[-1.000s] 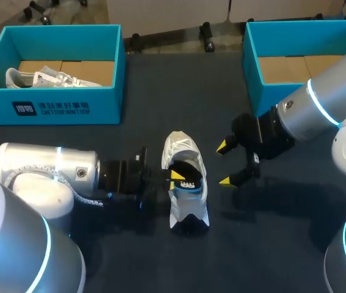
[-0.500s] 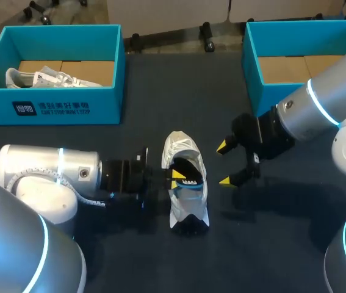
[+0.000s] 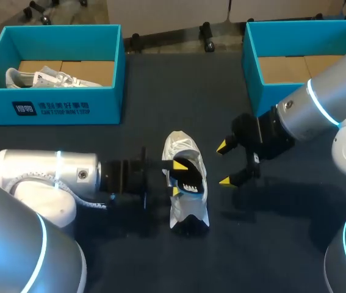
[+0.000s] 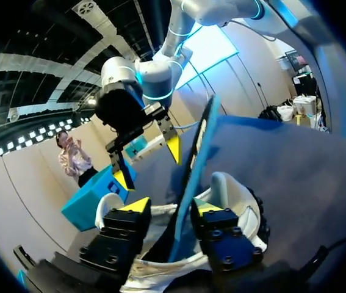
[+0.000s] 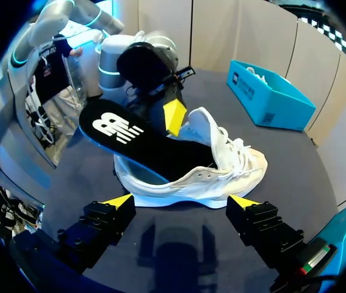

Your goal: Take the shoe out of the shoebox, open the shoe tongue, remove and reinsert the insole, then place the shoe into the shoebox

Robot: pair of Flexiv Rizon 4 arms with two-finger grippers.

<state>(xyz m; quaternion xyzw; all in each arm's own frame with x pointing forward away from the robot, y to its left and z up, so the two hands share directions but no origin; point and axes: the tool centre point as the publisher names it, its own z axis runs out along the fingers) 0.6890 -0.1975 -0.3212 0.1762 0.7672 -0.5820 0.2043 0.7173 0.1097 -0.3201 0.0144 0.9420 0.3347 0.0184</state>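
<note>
Item 1: the shoe point(image 3: 188, 204), white, stands on its sole at the middle of the dark surface point(image 3: 282, 244), toe towards the far edge.

Item 2: the insole point(image 5: 136, 137), black on top, is partly out of the shoe. Its heel end is raised and tilted above the shoe's heel, and its front end is inside the opening, under the tongue.

Item 3: the left tool point(image 4: 170, 206) comes in from the shoe's left side. It pinches the insole, which shows edge-on between the two yellow tips in the left wrist view.

Item 4: the right tool point(image 3: 224, 163) hangs just to the right of the shoe with its fingers spread, touching nothing.

Item 5: the left shoebox point(image 3: 50, 110), teal, sits at the far left of the surface with a second shoe point(image 3: 38, 78) lying inside.

Item 6: the right shoebox point(image 3: 252, 61), also teal, sits at the far right, behind the right arm, well apart from the shoe.
</note>
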